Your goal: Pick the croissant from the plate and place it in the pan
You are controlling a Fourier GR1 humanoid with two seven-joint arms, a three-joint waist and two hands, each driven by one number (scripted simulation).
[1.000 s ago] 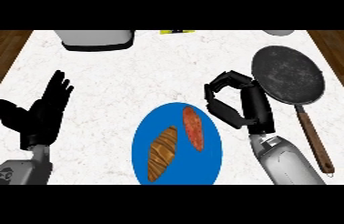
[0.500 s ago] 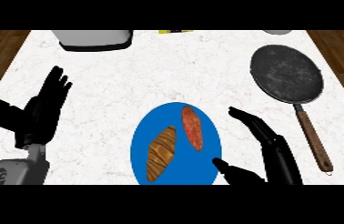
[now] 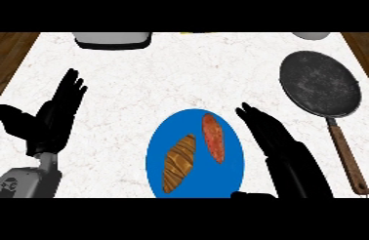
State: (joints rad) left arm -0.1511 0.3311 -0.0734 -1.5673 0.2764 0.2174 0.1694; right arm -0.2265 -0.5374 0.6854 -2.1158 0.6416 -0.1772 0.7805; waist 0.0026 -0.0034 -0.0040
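Note:
A brown striped croissant (image 3: 179,162) lies on the left half of a blue plate (image 3: 162,153) near the counter's front edge. Beside it on the plate lies a reddish sausage-like piece (image 3: 214,137). A dark round pan (image 3: 320,83) sits at the right, its brown handle (image 3: 346,155) pointing toward me. My right hand (image 3: 277,146) is open, fingers straight, just right of the plate and left of the pan's handle, holding nothing. My left hand (image 3: 51,118) rests open at the left, fingers up.
A white and grey appliance (image 3: 113,38) stands at the back left. A pale bowl's rim (image 3: 311,35) shows at the back right. Brown wooden floor shows beyond the counter's left and right edges.
My right hand has uncurled from shut to open and dropped back from beside the pan to the plate's right edge. The croissant has not moved; the left hand barely shifted.

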